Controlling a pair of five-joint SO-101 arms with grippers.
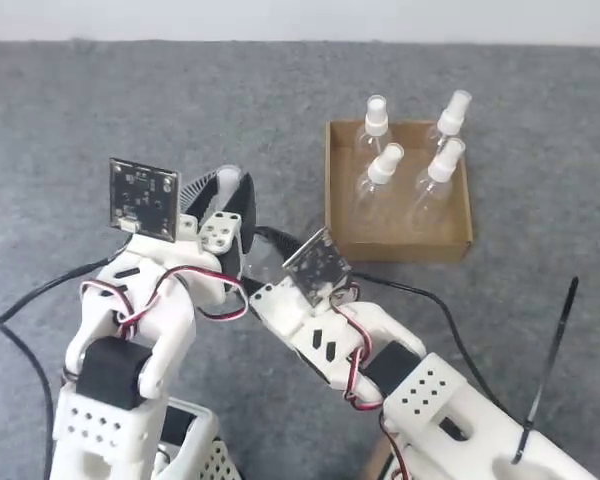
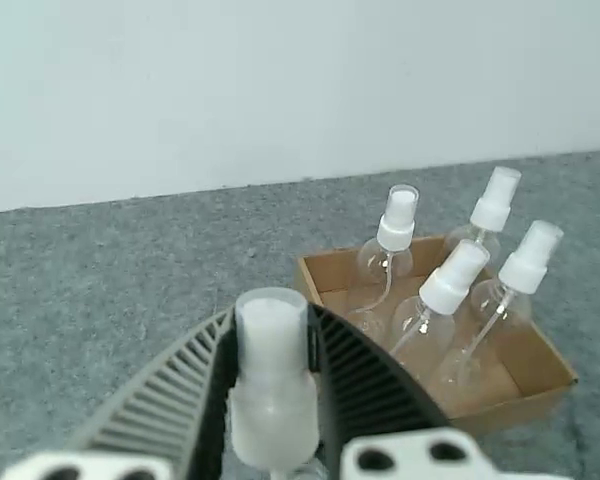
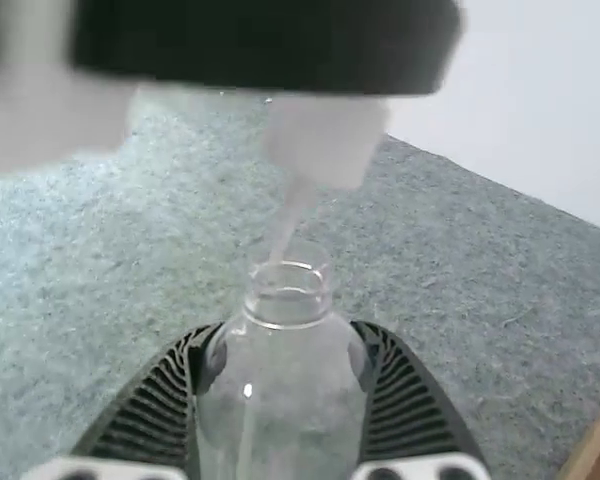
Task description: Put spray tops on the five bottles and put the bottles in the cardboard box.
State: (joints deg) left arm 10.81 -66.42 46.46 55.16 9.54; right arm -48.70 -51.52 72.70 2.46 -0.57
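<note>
My left gripper [image 1: 228, 190] [image 2: 270, 320] is shut on a white spray top [image 2: 270, 370], held above the carpet to the left of the box. Directly below it, my right gripper [image 3: 285, 345] is shut on a clear open-necked bottle [image 3: 280, 390] [image 1: 265, 268], held upright. The spray top [image 3: 315, 140] hangs just over the neck, and its dip tube [image 3: 285, 225] reaches down into the opening. The cardboard box [image 1: 398, 243] [image 2: 525, 398] at the back right holds several upright clear bottles [image 1: 378, 175] [image 2: 450, 300], all with white spray tops.
Everything stands on grey carpet [image 1: 130, 110], with a pale wall [image 2: 280, 80] behind. Both arm bases and their cables [image 1: 25, 300] fill the near edge. A black cable tie [image 1: 555, 350] sticks up at the near right.
</note>
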